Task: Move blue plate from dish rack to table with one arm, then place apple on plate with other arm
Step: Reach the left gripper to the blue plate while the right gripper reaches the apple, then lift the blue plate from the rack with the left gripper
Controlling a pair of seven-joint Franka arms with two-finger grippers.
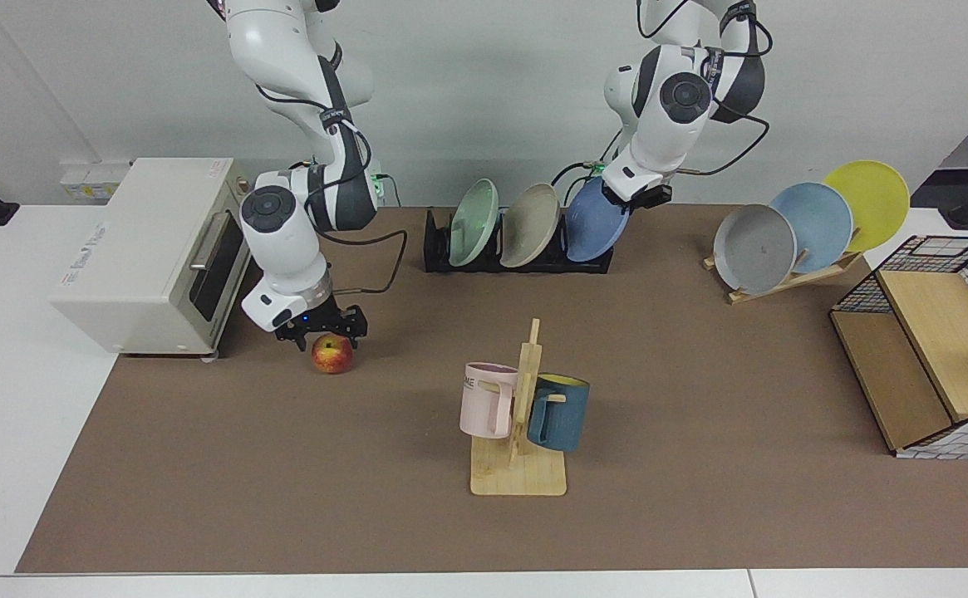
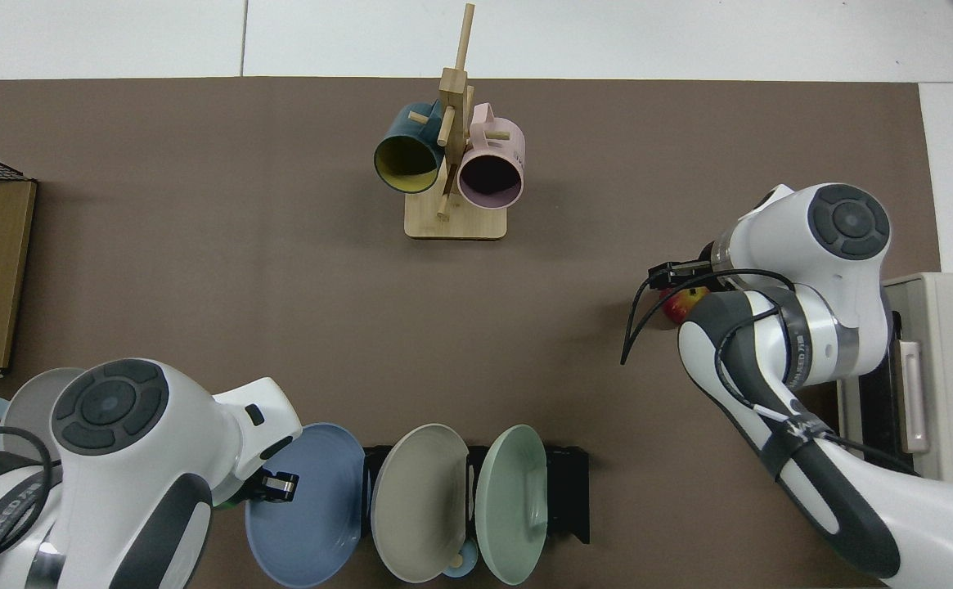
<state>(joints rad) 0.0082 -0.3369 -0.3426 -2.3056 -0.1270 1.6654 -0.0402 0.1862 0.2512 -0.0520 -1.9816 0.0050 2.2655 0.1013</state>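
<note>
The blue plate stands in the end slot of the black dish rack, and it shows as a wide disc in the top view. My left gripper is shut on its upper rim, seen from above at the plate's edge. The apple, red with yellow patches, lies on the brown mat of the table near the toaster oven. My right gripper hangs open just over it, fingers spread to either side of its top. From above, that arm hides most of the apple.
A green plate and a beige plate share the rack. A wooden mug tree with two mugs stands mid-mat. A wooden stand holds grey, pale blue and yellow plates. A toaster oven and a wire-and-wood shelf flank the mat.
</note>
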